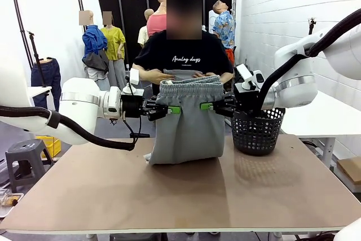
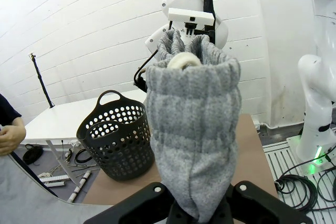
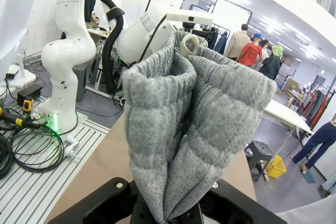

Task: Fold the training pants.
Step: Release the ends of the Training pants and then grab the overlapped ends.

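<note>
Left gripper [image 1: 169, 109] and right gripper [image 1: 210, 106] clamp the training pants [image 1: 186, 131] at the waistband — front view adds their bottom edge touching the table [image 1: 169, 196].

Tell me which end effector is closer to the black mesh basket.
Right. The right end effector grips the waistband of the training pants close beside the basket. The left end effector grips the waistband's other side, across the pants from the basket.

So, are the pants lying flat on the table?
No, the pants hang between the left gripper and the right gripper, each shut on one side near the waistband, with just the bottom reaching the table.
</note>
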Controlling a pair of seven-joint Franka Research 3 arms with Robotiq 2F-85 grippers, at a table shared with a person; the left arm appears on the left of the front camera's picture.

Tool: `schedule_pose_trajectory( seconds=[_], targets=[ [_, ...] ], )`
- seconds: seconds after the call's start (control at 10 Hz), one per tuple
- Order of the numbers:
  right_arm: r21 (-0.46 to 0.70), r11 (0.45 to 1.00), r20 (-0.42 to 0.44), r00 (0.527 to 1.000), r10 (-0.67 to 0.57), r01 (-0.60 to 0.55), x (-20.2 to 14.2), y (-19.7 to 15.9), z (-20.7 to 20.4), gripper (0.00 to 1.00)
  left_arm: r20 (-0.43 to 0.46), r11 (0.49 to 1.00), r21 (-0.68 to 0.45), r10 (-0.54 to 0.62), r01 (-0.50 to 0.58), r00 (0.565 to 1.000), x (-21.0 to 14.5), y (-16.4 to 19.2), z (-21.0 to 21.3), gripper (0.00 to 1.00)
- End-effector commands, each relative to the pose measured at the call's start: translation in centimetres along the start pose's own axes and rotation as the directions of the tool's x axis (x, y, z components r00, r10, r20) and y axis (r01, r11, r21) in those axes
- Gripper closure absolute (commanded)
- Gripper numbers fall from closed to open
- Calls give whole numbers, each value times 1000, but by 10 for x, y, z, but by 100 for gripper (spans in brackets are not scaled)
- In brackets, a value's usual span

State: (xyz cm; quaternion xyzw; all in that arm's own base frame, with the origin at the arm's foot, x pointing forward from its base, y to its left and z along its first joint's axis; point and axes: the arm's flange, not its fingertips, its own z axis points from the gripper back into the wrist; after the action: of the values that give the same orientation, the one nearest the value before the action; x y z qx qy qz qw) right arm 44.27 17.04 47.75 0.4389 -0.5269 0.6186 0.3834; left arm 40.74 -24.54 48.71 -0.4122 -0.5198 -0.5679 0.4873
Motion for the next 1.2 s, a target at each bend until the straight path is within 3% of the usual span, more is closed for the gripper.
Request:
schedule_pose_trajectory(
  seconds=[0.0, 1.1],
  targets=[
    [7, 1000, 13, 1000, 9, -9, -1, 3, 0, 100, 4, 1000, 5, -9, 9, 1000, 3, -1, -1, 100],
    [7, 1000, 13, 1000, 9, -9, -1, 3, 0, 100, 4, 1000, 5, -9, 9, 1000, 3, -1, -1, 100]
  ],
)
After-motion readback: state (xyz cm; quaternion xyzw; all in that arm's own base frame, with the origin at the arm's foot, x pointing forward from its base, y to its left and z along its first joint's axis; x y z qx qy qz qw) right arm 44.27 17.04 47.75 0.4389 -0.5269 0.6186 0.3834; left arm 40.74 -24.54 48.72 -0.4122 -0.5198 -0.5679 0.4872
